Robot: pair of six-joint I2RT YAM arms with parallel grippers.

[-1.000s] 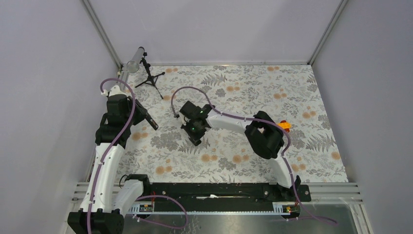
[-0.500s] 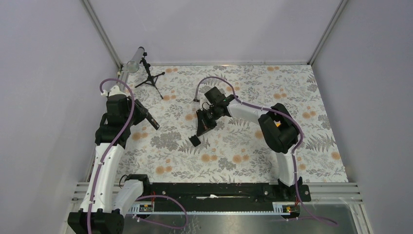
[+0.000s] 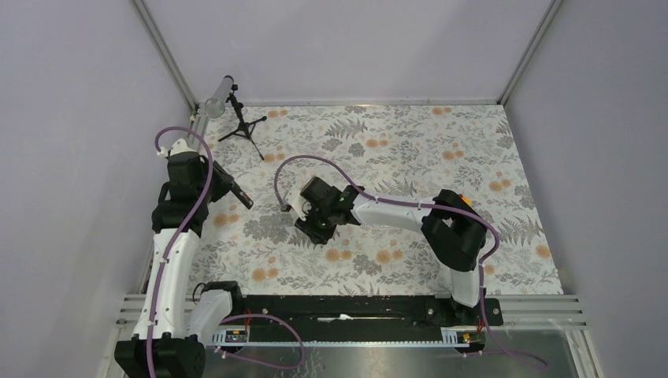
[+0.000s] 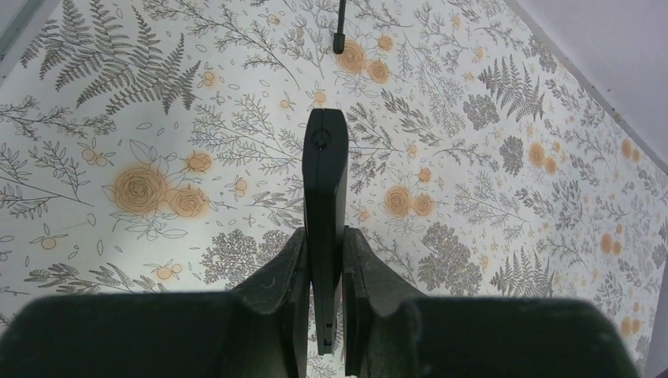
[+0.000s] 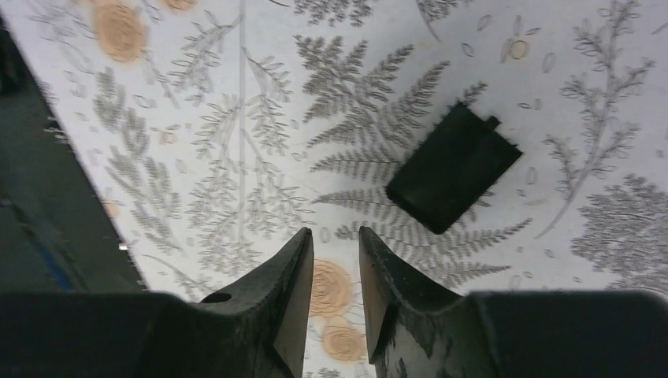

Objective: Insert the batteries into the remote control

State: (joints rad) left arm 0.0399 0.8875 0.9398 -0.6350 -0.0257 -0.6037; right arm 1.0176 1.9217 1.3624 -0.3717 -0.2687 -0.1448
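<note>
We log the left gripper clamped on the remote control, its long axis pointing straight ahead above the tabletop; the right gripper, slightly parted and empty, has the cover ahead-right in its wrist view, and the batteries are partly in sight beside the right arm's elbow.

The counter is covered with a matt sheet printed with grey ferns and orange flowers; cloth or paper, I cannot tell. The remote control is smooth black plastic with a weak shine. The small cover is duller black plastic, with fine ribs on one edge. The fingers of the left gripper and of the right gripper are dark matt plastic, slightly grainy. The arm shells are glossy white plastic. The rails at the near edge are bare grooved metal.
</note>
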